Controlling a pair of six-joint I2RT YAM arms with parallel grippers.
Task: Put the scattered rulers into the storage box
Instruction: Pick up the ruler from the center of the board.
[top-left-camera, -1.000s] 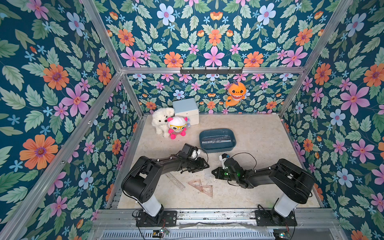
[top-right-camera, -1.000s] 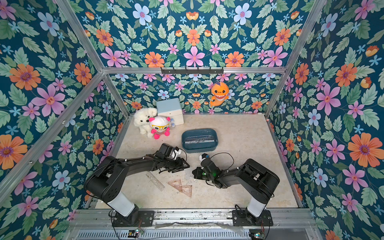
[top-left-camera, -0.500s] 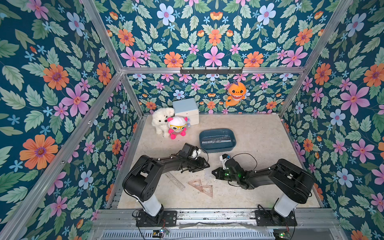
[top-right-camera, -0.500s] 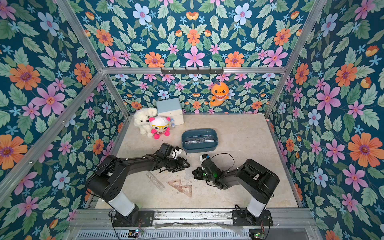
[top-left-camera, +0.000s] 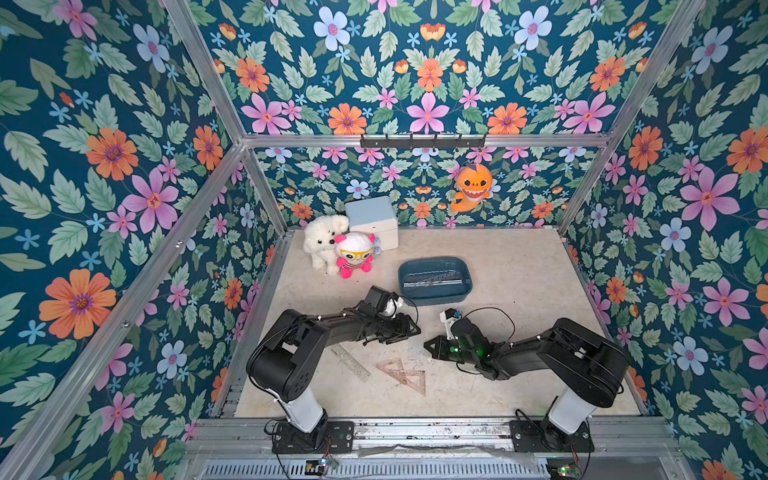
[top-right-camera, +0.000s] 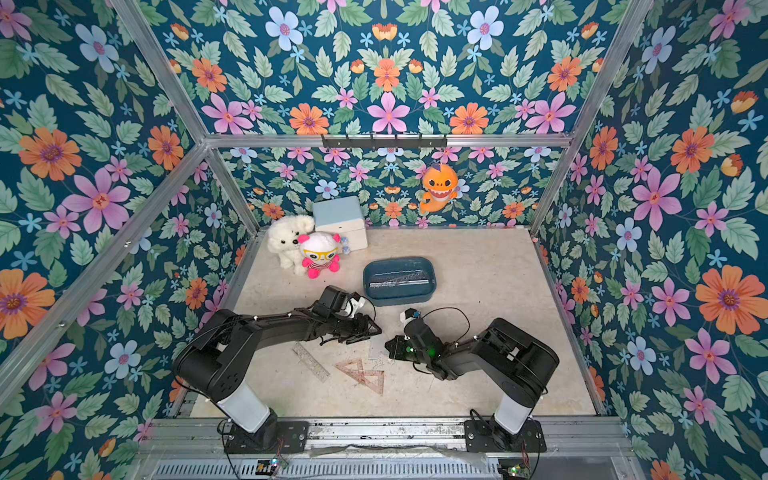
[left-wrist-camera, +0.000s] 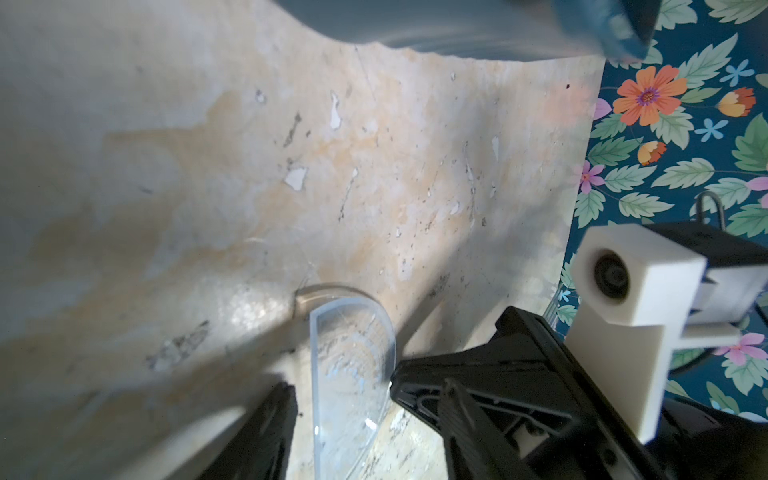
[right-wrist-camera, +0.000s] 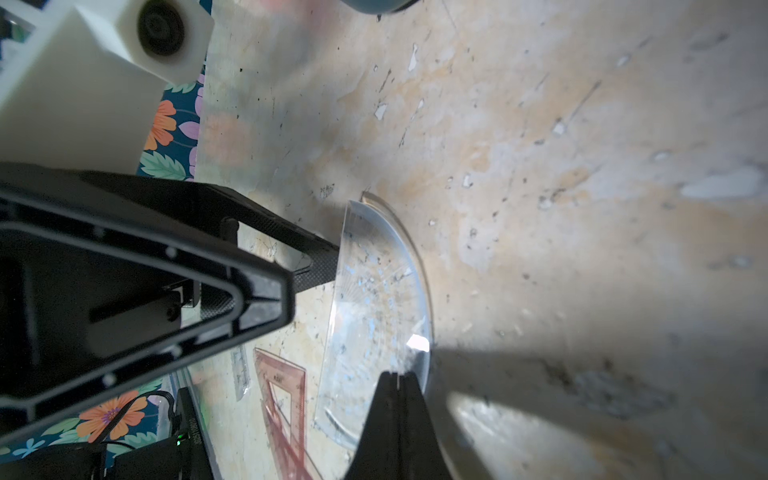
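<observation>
A clear half-round protractor (right-wrist-camera: 374, 311) lies on the table between my two arms. My left gripper (right-wrist-camera: 311, 278) is open, and one fingertip (right-wrist-camera: 328, 257) touches the protractor's straight edge. My right gripper (right-wrist-camera: 397, 378) is shut, with its tip against the curved rim. In both top views the grippers (top-left-camera: 409, 330) (top-left-camera: 427, 345) nearly meet tip to tip. A straight ruler (top-left-camera: 351, 361) and two overlapping pinkish triangles (top-left-camera: 401, 374) lie nearer the front. The teal storage box (top-left-camera: 434, 297) stands behind the grippers with rulers (top-left-camera: 432, 278) inside.
At the back left stand a white plush dog (top-left-camera: 322, 241), a pink and white doll (top-left-camera: 353, 253) and a pale blue cube box (top-left-camera: 372, 220). An orange plush (top-left-camera: 471, 187) hangs on the back wall. Flowered walls close in the table on three sides.
</observation>
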